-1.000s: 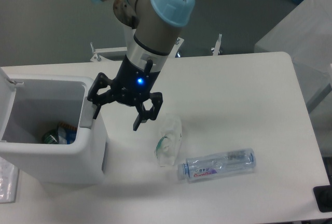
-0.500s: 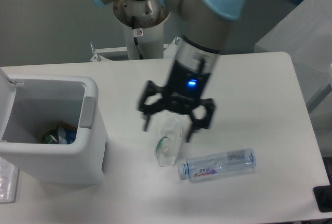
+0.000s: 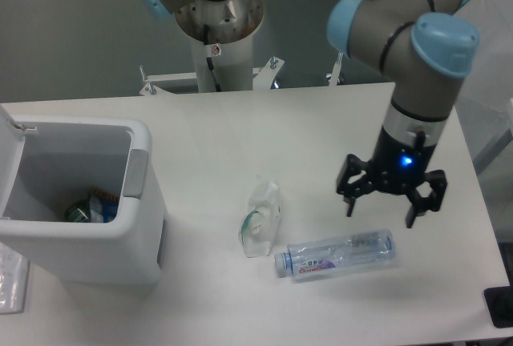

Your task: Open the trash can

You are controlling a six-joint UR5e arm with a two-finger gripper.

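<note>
While its lid stands swung up at the left, the trash can sits open at the table's left edge, white and boxy with a grey tab on its right wall and litter inside. The gripper hangs well apart toward the right edge, fingers spread wide and empty, high up and behind a clear bottle.

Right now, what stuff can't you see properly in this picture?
- Inside the trash can: only a bit of green and colourful rubbish shows; the front wall hides the rest.
- Its lid: cut off by the left edge.
- Bottle label: writing too small to read.
- Crumpled clear thing: too see-through to tell what it is.
- Claw: open, empty; fingertip pads not visible.
</note>
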